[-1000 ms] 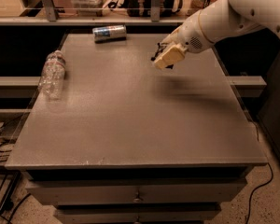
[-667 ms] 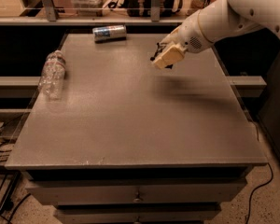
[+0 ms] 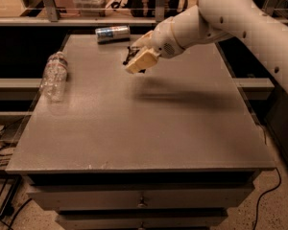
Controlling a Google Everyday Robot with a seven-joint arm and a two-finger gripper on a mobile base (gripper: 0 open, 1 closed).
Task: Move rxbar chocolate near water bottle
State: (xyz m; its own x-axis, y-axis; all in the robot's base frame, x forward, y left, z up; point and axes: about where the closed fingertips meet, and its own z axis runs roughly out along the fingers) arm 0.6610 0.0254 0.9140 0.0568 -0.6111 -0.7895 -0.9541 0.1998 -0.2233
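The hand (image 3: 138,61) is hovering above the rear middle of the worktop (image 3: 149,128), clear of the surface and throwing a shadow onto it just below and to the right; its pale fingers (image 3: 143,60) are pressing together on a small dark item, judged to be the rxbar chocolate (image 3: 130,56), since nothing else of that kind is showing anywhere on the worktop; only a sliver of dark wrapper is showing at the finger ends, so the exact seating of the grip is not readable.

The arm (image 3: 230,13) is reaching in from the upper right of the view.

The blue and silver drink can (image 3: 112,33) is lying on its side near the back edge, just beyond and a little left of the hand, apart from it.

The water bottle (image 3: 53,75) is lying on its side by the left edge of the worktop, well apart from the hand, with bare worktop between them.

Assessment of progress: the pick-up is reading as done, the bar being off the surface and in the hand; the carry across to the left is reading as unfinished; the set-down beside the bottle is not yet done.

Relative position: the bar is sitting in the hand itself, at the fingertips, on the side facing the bottle.
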